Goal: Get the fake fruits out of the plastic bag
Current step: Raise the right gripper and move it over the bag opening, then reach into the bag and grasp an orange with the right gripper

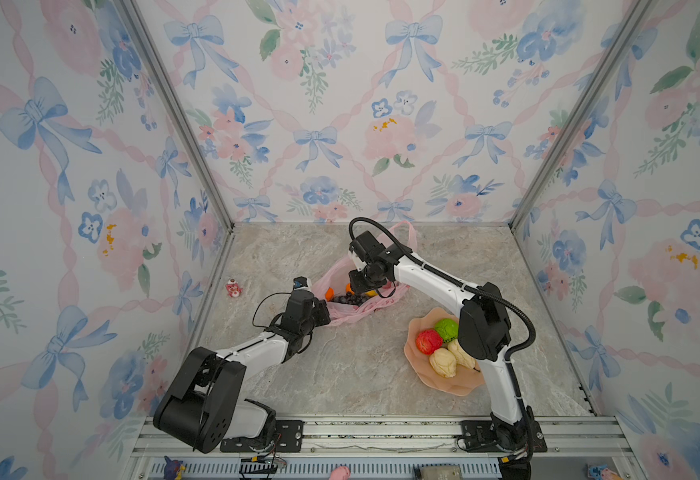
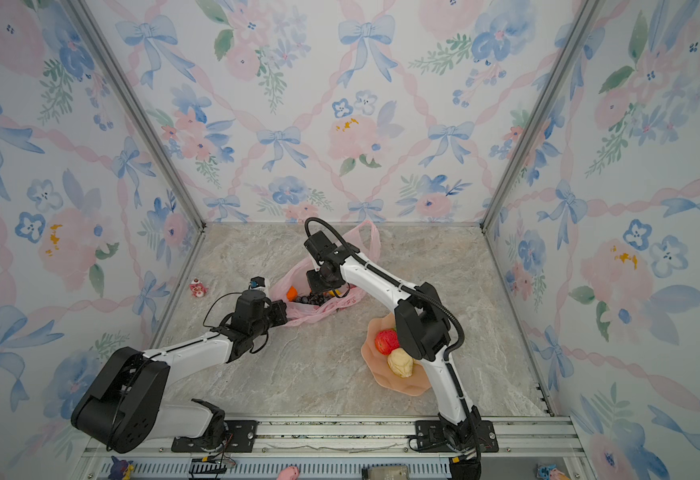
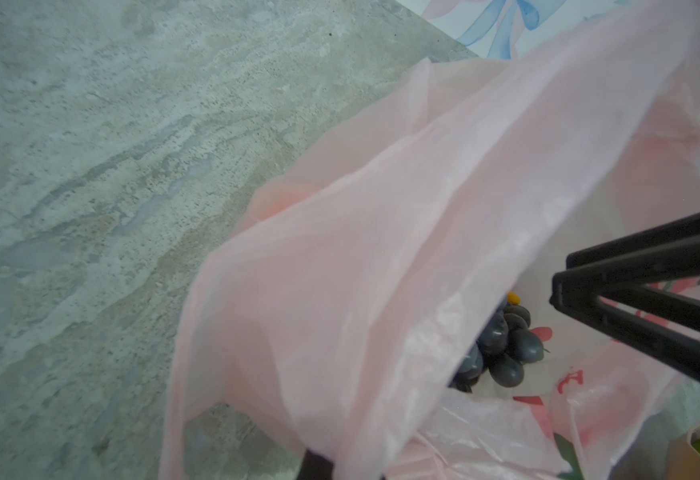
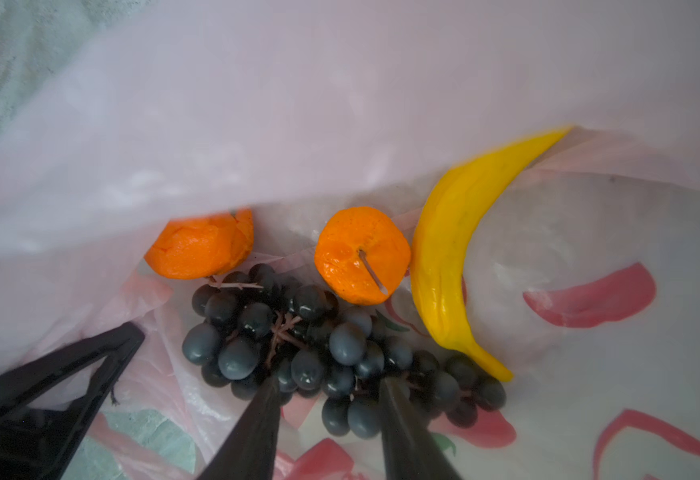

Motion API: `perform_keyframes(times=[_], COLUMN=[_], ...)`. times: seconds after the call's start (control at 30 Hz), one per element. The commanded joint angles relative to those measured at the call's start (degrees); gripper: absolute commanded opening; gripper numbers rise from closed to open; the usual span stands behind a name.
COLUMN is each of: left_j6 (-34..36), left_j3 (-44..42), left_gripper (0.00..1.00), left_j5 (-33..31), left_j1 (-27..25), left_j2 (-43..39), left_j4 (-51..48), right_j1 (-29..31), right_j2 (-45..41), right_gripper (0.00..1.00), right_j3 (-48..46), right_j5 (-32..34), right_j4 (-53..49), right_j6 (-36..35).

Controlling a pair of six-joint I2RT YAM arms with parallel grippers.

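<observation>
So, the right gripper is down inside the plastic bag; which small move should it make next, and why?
Probably move the right gripper left, over the orange fruit nearest the left gripper. In the right wrist view its two fingers stand apart above the grape bunch. The left gripper pinches the edge of the plastic bag, which holds the mouth open for lifting out.

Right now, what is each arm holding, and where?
Left jaws grip the plastic bag by its rim; right jaws are open above the grape bunch, holding nothing.

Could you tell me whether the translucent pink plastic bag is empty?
Not empty: the pink bag holds a dark grape bunch, two orange fruits and a yellow banana.
</observation>
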Motion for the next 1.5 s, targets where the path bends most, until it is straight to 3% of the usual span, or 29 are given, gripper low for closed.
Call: perform_keyframes(times=[0.0,0.3,0.8,0.93,1.2,1.47], left_j6=[-0.8,-1.9,-2.2,-1.9,-1.7,-1.7], left_j3=[-1.1,-1.9,-2.4,-2.6,-3.1,-3.2], left_gripper=[0.00,0.00,0.00,0.00,0.00,0.00], left_j5=[-1.4,-2.2,0.6,1.1,1.3,0.7], left_j1=[0.5,1.1,2.7,2.7,2.6,2.6], left_j2=[-1.2,-2.3,-4.3,-4.7,-5.6,-5.3], left_j4=[-1.7,-1.9,-1.9,-1.9,-1.9,-1.9], right_j1=[0.3,2.1,4.4,4.7,4.8,4.6], right_j2=[1.5,6.7,16.0,17.4,23.0,25.4], right_gripper=[0.43,0.48,0.58,0.65,0.74,0.73], right_j3=[2.1,6.9,16.7,18.2,25.5,29.2], right_j5=[-4.5,-9.0,-9.2,-9.5,-7.7,-3.4], right_j4=[3.5,5.0,6.1,7.3,4.5,-0.1], right_j6=[0.3,-0.9,-5.1,-5.5,-6.0,-4.9])
